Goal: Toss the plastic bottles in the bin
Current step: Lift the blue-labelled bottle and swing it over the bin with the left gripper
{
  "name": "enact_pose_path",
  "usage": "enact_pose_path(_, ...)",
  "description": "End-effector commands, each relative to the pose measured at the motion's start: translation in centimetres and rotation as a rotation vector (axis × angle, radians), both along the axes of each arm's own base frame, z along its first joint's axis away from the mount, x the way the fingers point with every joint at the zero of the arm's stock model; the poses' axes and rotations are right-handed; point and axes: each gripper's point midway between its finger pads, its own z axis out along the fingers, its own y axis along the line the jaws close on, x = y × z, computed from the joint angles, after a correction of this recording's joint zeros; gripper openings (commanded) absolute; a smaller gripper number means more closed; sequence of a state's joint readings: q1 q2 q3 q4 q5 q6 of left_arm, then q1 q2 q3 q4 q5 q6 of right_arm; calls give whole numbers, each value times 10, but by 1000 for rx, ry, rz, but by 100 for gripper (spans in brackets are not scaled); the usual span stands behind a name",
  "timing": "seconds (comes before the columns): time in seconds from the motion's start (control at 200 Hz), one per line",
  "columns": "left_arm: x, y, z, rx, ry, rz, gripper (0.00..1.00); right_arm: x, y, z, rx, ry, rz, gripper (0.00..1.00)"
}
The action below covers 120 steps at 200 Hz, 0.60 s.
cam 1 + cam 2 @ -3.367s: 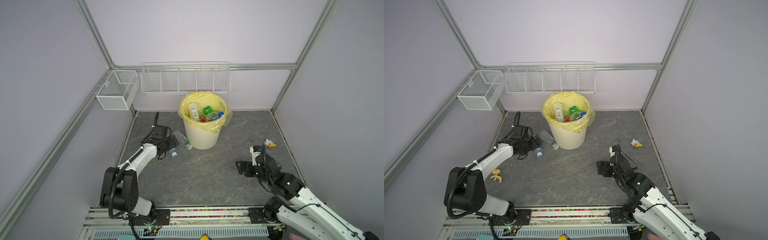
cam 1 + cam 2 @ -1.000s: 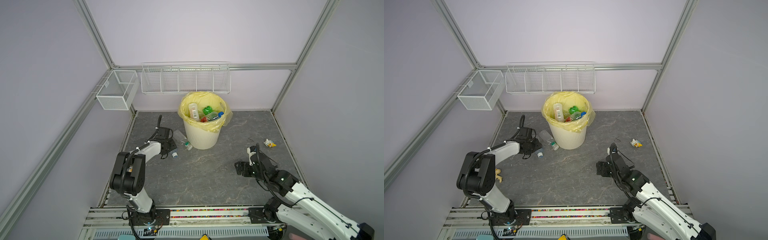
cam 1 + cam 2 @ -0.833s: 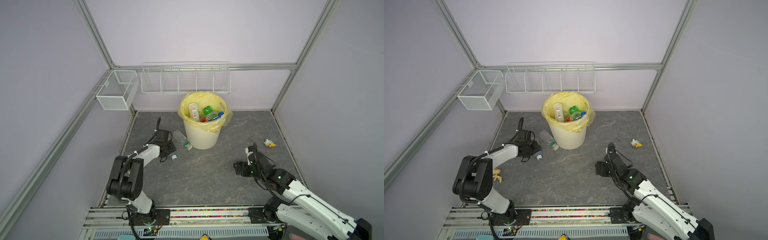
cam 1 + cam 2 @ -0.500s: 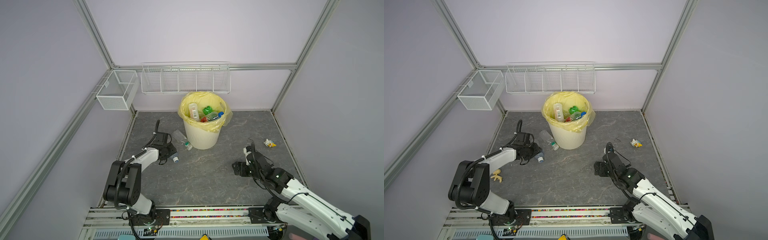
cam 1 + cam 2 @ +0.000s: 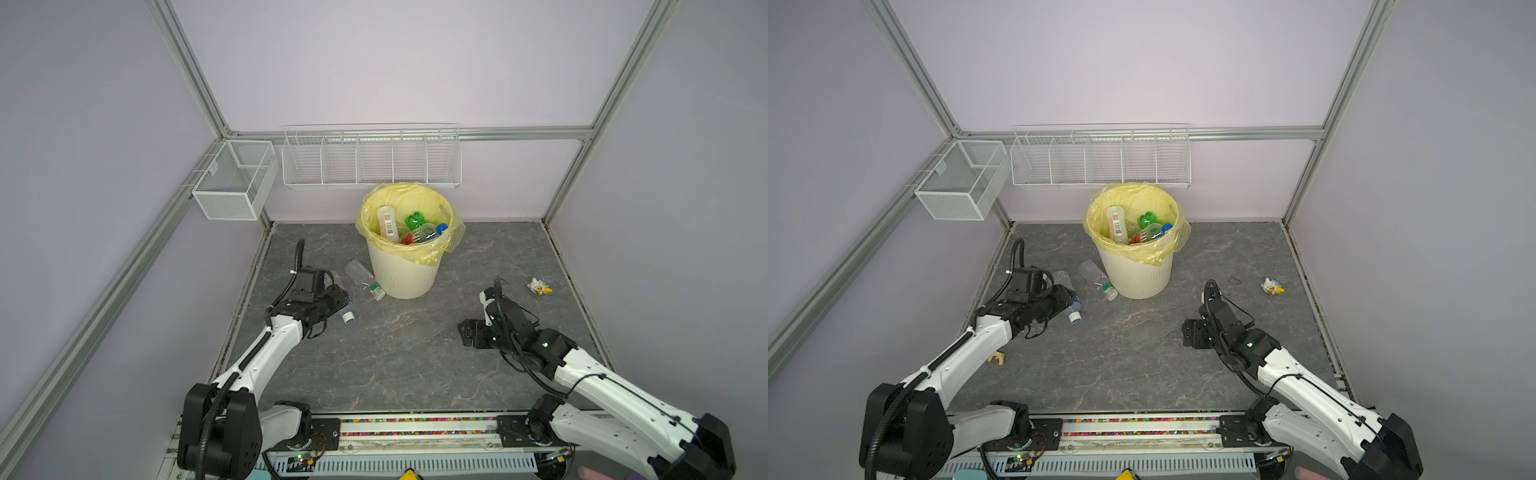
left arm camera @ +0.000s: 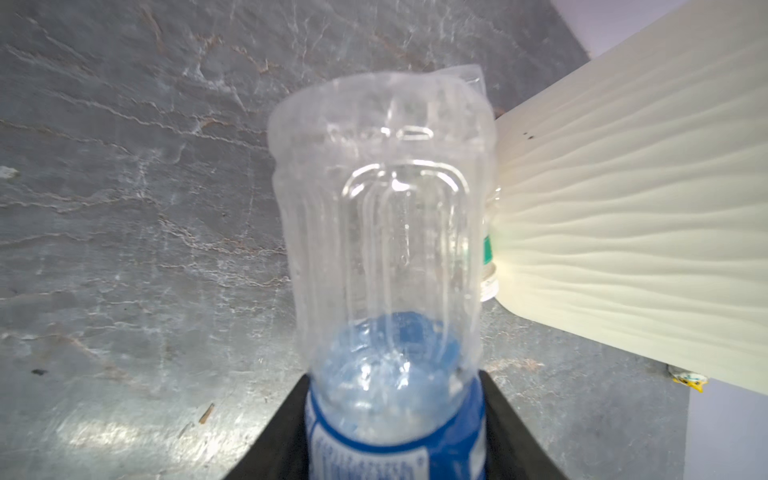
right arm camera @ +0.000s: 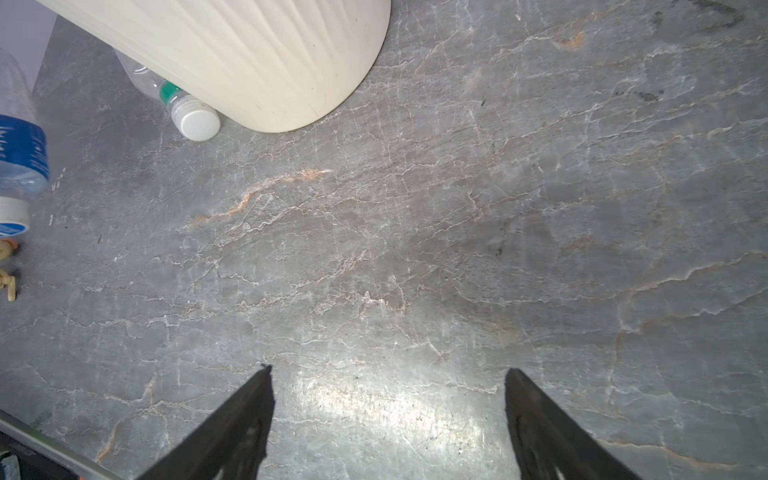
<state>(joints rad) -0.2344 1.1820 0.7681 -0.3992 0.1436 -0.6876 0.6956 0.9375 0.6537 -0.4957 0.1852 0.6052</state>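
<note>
My left gripper is shut on a clear plastic bottle with a blue label and a white cap, low over the floor left of the bin. The black fingers press on the label from both sides. A second clear bottle with a green neck band lies against the bin's base. Several bottles sit inside the yellow-lined bin. My right gripper stands open over bare floor, right of the bin, with nothing between its fingers.
A small yellow and white toy lies at the right, and a tan toy lies near the left wall. Two white wire baskets hang on the back and left frame rails. Grey stone floor spreads between the arms.
My left gripper has drawn a little toward the front with the blue-label bottle in it. The right gripper has drifted slightly to the left, still open.
</note>
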Motion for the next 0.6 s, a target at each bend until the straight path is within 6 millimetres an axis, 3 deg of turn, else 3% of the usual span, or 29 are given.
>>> enact_pose_path(0.0, -11, -1, 9, -44, 4, 5, 50, 2, 9, 3, 28, -11, 16, 88)
enact_pose_path(0.595, -27, -16, 135, -189, -221, -67, 51, -2, 14, -3, 8, -2, 37, 88)
